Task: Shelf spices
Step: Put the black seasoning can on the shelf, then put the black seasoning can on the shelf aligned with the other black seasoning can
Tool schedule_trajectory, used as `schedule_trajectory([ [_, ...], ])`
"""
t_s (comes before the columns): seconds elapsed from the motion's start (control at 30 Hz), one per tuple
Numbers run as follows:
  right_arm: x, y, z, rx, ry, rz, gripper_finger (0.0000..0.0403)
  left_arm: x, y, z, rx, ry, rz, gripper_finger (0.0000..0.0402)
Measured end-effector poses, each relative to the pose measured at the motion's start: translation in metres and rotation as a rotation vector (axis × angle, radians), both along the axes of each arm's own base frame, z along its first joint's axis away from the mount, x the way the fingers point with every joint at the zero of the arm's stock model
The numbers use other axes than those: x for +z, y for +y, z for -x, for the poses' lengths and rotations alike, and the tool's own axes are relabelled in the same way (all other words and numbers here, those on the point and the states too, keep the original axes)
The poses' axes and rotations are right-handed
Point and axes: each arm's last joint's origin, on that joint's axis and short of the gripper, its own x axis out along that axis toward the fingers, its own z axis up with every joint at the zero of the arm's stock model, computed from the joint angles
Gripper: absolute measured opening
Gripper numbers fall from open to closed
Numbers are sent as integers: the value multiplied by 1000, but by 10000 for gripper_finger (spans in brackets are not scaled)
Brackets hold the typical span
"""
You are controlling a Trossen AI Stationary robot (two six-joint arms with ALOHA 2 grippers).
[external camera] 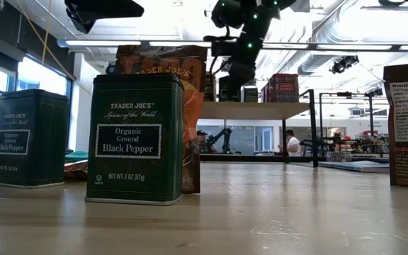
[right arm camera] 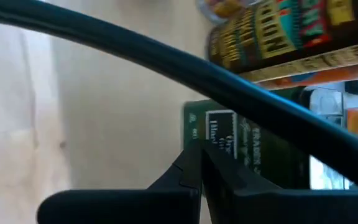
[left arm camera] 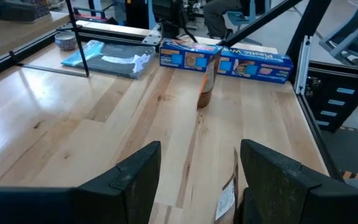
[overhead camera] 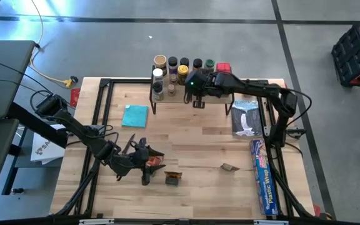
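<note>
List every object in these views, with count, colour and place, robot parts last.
Round spice jars: about ten, tan, black, white, green lids, on shelf.
Red box: one, shelf's right end.
Wooden riser shelf, black legs: one, table's far side.
Dark green pepper tins: two, near side.
Orange packet: one, behind a tin.
Teal square cloth: one, left of centre.
Long blue plastic-wrap box: one, right edge.
Small brown packet: one, near side.
Left gripper: open, well above table.
Right gripper: shut, over shelf.
</note>
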Motion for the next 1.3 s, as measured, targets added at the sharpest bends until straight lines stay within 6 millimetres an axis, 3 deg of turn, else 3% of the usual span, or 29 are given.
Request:
schedule_trajectory([
  [0.53,-2,-20,4,-48,-43,23,0,0,0,0,0,0,0,215],
  [0.8,-2,-8,7,9,31,9,0,0,0,0,-1,1,-2,215],
  [1.07,0,-13,10,-24,28,23,0,0,0,0,-1,1,-1,215],
  [1.3,12,11,14,20,46,35,0,0,0,0,-1,0,0,215],
])
